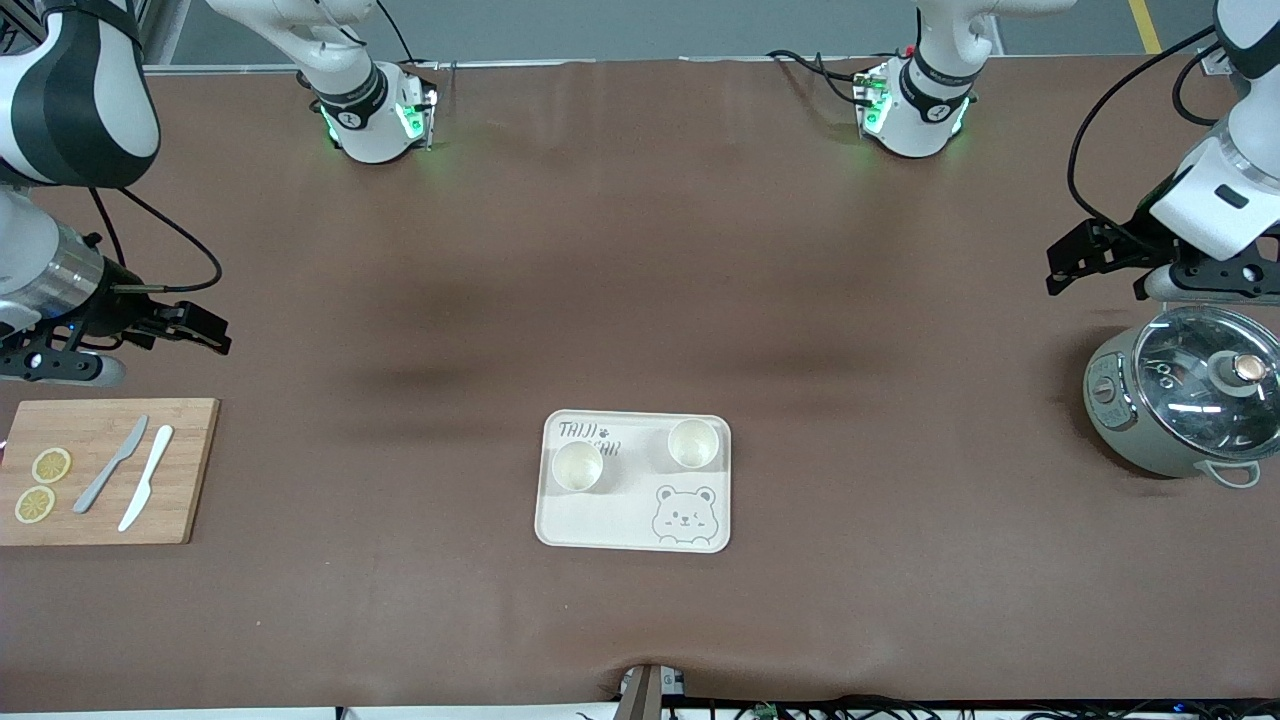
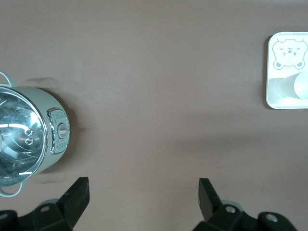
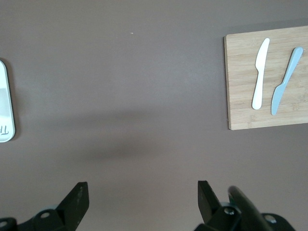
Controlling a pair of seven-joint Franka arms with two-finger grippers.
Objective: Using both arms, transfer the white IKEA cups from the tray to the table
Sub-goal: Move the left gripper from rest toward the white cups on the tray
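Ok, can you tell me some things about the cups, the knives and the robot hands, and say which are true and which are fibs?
1. Both small cream-white cups stand on the cream rectangular bear tray. True.
2. The left tool grips a cup. False: it is open and empty, above the table beside the grey-green glass-lidded pot.
3. Two knives lie on the bamboo cutting board. True.
4. The right tool is shut. False: it is open, empty.

Brown table (image 1: 640,250): tray (image 1: 620,520), cutting board (image 1: 185,470), pot (image 1: 1125,425).
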